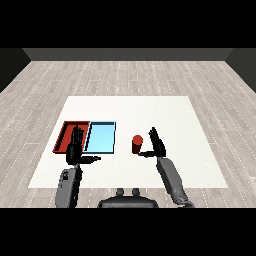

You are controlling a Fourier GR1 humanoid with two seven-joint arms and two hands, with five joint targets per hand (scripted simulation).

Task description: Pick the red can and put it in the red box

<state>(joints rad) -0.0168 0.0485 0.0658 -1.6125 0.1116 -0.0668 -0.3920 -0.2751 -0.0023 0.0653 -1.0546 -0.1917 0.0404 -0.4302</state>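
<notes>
Red cylindrical can [137, 144] is standing upright on the white table [165, 115], beside the open-fingered right hand [157, 142]; the left hand [76, 145], fingers straight, is hovering over the red tray [63, 135].

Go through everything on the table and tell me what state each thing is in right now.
red can: upright on the table, not held
red tray: nothing visible inside, partly hidden by the left hand
light blue tray: empty
left hand: open, over the red tray
right hand: open, beside the can
</notes>
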